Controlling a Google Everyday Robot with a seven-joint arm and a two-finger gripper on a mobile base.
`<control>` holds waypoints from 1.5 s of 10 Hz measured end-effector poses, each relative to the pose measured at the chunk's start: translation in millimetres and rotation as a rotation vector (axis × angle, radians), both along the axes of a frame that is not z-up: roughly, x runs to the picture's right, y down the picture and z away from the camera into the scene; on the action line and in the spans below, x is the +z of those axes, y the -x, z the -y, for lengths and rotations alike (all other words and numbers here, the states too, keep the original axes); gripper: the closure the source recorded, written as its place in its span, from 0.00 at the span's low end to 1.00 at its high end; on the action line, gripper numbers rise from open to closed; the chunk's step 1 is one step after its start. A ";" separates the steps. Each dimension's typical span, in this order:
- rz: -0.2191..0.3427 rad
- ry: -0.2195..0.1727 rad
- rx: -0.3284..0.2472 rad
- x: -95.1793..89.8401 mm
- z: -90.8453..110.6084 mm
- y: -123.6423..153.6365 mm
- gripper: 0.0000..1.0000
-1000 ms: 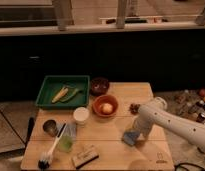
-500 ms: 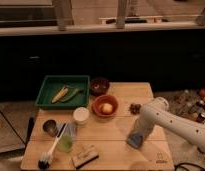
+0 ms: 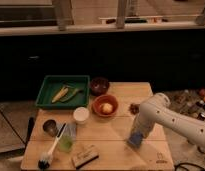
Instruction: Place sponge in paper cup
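The blue-grey sponge (image 3: 135, 139) lies on the wooden table (image 3: 111, 150), right of centre near the front. My gripper (image 3: 138, 132) reaches down from the white arm (image 3: 166, 116) on the right and is shut on the sponge's upper edge. The sponge still rests on the tabletop. The white paper cup (image 3: 81, 115) stands upright left of the orange bowl (image 3: 105, 106), well to the left of the gripper.
A green tray (image 3: 63, 91) with yellowish items sits at the back left, with a dark bowl (image 3: 99, 85) beside it. A dark metal cup (image 3: 50, 127), a translucent green cup (image 3: 66, 142), a brush (image 3: 50, 154) and a tan block (image 3: 85, 156) occupy the front left.
The gripper has closed on the sponge. The sponge has barely shifted on the table.
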State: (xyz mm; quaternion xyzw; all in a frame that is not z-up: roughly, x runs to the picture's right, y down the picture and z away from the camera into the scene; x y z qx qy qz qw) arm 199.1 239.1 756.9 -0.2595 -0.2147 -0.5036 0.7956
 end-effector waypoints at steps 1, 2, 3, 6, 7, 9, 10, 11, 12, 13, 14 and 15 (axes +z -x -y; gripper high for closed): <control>0.002 -0.009 -0.003 -3.0 5.5 2.9 1.00; 0.006 -0.019 -0.008 -7.7 12.5 8.0 1.00; 0.009 -0.025 -0.013 -11.5 16.4 10.6 1.00; 0.004 -0.027 -0.018 -18.2 17.4 10.0 1.00; 0.006 -0.030 -0.016 -17.3 18.6 11.8 0.97; 0.003 -0.031 -0.002 -9.0 12.6 12.3 0.78; 0.005 -0.032 0.000 -7.4 12.7 15.0 0.65; 0.004 -0.031 0.003 -8.0 12.6 14.9 0.57; 0.003 -0.032 0.008 -9.0 12.6 15.2 0.50; -0.001 -0.034 0.014 -9.3 12.2 15.5 0.44; -0.002 -0.037 0.016 -9.9 13.3 17.4 0.45; -0.002 -0.039 0.017 -10.3 14.0 20.6 0.50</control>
